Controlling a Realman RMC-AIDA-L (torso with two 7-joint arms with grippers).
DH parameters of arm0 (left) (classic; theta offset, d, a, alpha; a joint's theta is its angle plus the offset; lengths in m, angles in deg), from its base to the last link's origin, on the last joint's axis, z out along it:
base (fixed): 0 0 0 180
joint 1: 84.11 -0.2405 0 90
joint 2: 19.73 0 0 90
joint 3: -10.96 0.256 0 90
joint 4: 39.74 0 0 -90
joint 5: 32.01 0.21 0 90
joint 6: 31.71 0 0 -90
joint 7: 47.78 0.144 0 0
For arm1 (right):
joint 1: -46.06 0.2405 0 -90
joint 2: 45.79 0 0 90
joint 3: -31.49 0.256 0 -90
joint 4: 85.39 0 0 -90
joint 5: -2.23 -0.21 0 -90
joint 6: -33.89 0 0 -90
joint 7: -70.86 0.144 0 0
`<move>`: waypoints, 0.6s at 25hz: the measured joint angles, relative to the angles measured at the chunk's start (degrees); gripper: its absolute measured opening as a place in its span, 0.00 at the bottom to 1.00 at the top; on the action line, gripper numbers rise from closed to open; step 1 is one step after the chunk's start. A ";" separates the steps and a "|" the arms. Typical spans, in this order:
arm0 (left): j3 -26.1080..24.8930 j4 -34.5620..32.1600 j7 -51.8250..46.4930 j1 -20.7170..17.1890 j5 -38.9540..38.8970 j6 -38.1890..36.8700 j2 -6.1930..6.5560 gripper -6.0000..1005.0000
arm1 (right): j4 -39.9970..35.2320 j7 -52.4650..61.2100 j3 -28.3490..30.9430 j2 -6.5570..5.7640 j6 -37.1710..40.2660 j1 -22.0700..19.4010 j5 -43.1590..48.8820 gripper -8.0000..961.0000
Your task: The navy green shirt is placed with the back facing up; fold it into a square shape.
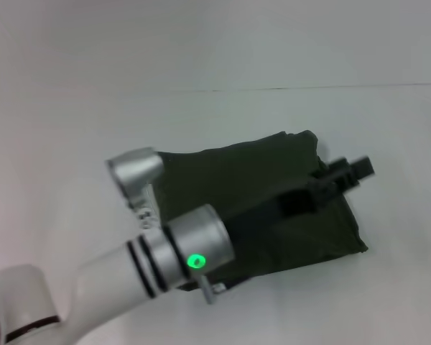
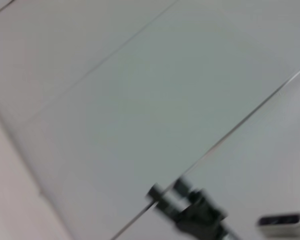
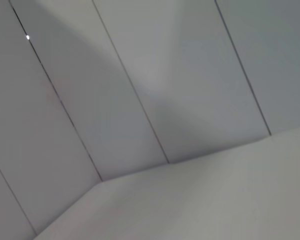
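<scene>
The navy green shirt lies on the white table in the head view, folded into a compact, roughly four-sided shape with the plain side up. My left arm reaches across it from the near left. My left gripper, black, is above the shirt's far right edge, near its upper right corner. It neither touches nor holds the cloth. The right gripper is out of view. Neither wrist view shows the shirt.
The table runs wide around the shirt on all sides, with its back edge behind. The left wrist view shows pale wall panels and a dark blurred part. The right wrist view shows wall panels and a plain pale surface below them.
</scene>
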 joint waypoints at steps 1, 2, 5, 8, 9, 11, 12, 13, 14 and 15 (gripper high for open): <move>-0.13 -1.27 -0.47 -0.70 0.05 -2.39 0.05 0.27 | 0.00 0.83 -0.19 0.00 -0.31 0.33 0.78 0.95; -0.26 -3.29 -1.17 -1.76 0.08 -4.84 0.05 0.31 | -0.03 2.06 -0.56 -0.01 -0.85 0.81 2.02 0.95; -0.66 -10.36 -3.61 -5.09 -0.08 -11.00 0.10 0.46 | 0.16 8.26 -2.47 -0.57 -2.54 3.55 7.04 0.95; -1.57 -17.62 -7.90 -7.94 -0.43 -13.71 0.32 0.62 | 0.19 11.92 -3.15 -0.94 -2.75 5.14 9.36 0.95; -1.97 -19.55 -9.35 -8.64 -0.51 -13.76 0.38 0.66 | 0.21 13.67 -3.45 -1.07 -2.76 5.92 10.44 0.95; -2.71 -24.03 -13.14 -10.14 -0.65 -13.39 0.39 0.73 | 0.23 16.71 -4.21 -1.15 -2.52 7.03 11.44 0.95; -2.99 -26.47 -15.16 -11.03 -0.67 -12.87 0.47 0.77 | 0.23 17.49 -4.52 -1.06 -2.39 7.34 11.52 0.95; -3.14 -27.81 -16.04 -11.41 -0.68 -12.53 0.54 0.81 | 0.24 18.28 -4.76 -0.87 -2.28 7.63 11.55 0.95; -3.30 -29.32 -17.05 -11.90 -0.68 -11.97 0.59 0.84 | 0.24 18.81 -4.86 -0.62 -2.17 7.78 11.52 0.95; -3.49 -30.75 -17.92 -12.28 -0.68 -11.16 0.64 0.88 | 0.24 19.07 -4.83 -0.34 -2.18 7.90 11.45 0.95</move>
